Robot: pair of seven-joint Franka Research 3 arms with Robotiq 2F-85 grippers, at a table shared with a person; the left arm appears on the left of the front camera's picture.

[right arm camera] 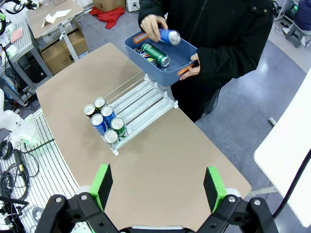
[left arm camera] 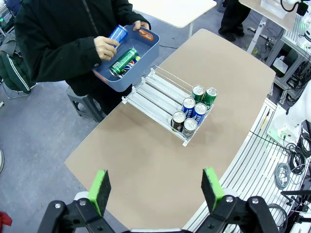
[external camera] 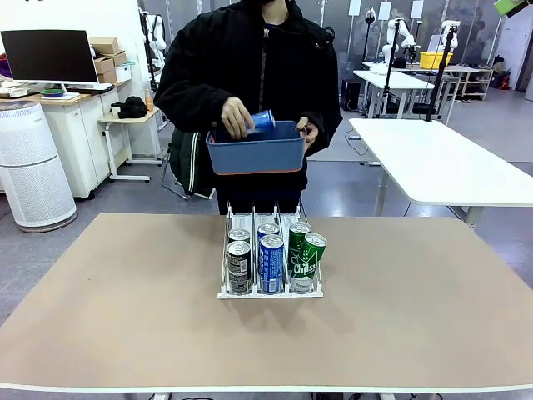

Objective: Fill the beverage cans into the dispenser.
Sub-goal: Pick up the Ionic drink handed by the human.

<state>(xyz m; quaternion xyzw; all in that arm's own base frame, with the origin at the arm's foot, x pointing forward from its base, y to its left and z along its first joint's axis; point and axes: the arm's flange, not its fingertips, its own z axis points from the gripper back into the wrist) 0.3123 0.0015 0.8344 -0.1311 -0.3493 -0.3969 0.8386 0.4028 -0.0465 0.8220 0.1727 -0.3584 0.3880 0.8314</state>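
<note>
Counter [external camera: 125, 317] is taken by the dispenser [left arm camera: 155, 94], six beverage cans [external camera: 271, 258] at its robot-side end; blue can [external camera: 263, 121] is held over the bin [external camera: 254, 157] by the person; left hand [left arm camera: 156, 184], right hand [right arm camera: 158, 184] are spread, empty; far-end lane feed is judged next.

Cans [external camera: 271, 258] in dispenser [left arm camera: 154, 91], bin [external camera: 254, 157] behind

Before me stretched a tan rectangular tabletop [external camera: 125, 317], grey polished floor [external camera: 100, 204] beyond it, to my left stood a white cylindrical air purifier [external camera: 29, 167], a black flat monitor [external camera: 48, 55] on a white cabinet [external camera: 71, 142], to my right a white rectangular table [external camera: 441, 162]
</note>
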